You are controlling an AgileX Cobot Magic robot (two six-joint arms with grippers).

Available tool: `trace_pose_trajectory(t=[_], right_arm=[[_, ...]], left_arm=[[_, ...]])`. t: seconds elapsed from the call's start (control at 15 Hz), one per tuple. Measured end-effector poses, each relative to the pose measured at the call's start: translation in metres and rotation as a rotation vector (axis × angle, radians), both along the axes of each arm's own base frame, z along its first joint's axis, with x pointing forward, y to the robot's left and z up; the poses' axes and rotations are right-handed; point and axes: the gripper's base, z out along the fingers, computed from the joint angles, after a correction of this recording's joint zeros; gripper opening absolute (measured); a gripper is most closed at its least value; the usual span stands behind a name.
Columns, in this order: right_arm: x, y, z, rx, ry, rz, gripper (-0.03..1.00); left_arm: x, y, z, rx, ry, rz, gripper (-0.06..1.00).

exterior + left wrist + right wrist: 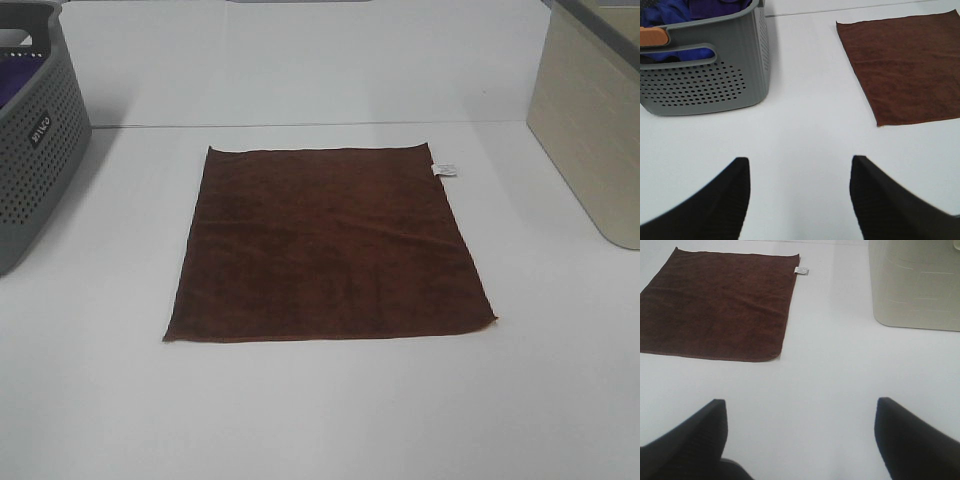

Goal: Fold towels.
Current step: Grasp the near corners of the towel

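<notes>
Dark reddish-brown square terry towel lies flat and unfolded at the centre of the white table, small white tag at its one o'clock corner. Grey perforated plastic basket sits at ten o'clock, beige bin at two. Left gripper hangs part open and empty. Right gripper is open and empty, and both are clear of the towel.
</notes>
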Motion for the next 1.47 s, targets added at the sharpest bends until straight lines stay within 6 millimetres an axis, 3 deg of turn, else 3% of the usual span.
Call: trace_pose_trajectory(t=[1.47], right_arm=[[0.0, 0.0, 0.0, 0.0, 0.0, 0.0, 0.77]], left_arm=[[0.0, 0.0, 0.0, 0.0, 0.0, 0.0, 0.57]])
